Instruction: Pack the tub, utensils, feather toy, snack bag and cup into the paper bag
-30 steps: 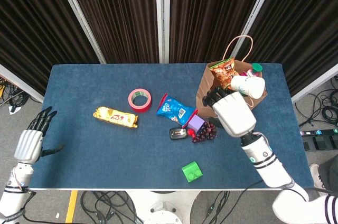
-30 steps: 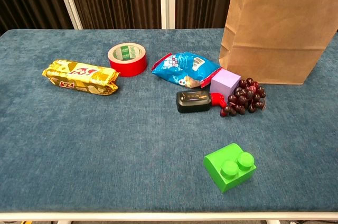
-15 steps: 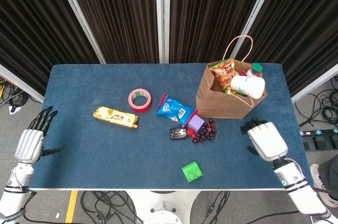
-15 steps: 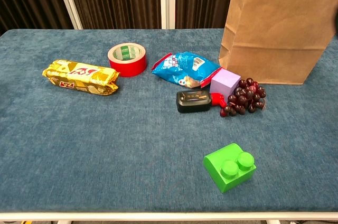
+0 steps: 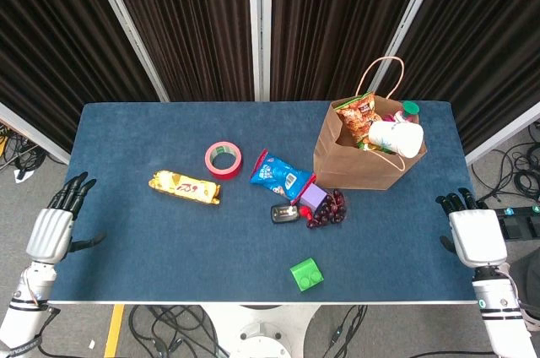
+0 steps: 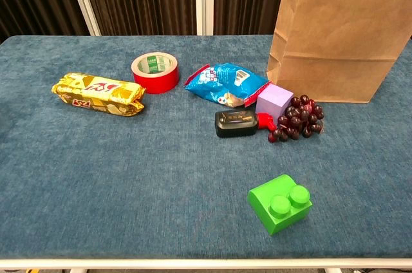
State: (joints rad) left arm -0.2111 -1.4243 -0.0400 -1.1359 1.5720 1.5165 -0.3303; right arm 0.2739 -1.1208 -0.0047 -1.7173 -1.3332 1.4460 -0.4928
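Both hands hold nothing, fingers apart: the right hand (image 5: 475, 235) sits off the table's right edge, the left hand (image 5: 52, 230) off its left edge. Between them, the brown paper bag (image 5: 354, 160) stands upright, with a white cup (image 5: 396, 138) and orange snack bag (image 5: 358, 115) poking out. Its deeper contents are hidden.

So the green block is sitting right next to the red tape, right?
Not quite. The green block sits alone near the table's front edge, far from the red tape. The head view shows it; the tape's nearest neighbours are the gold packet and blue bag.
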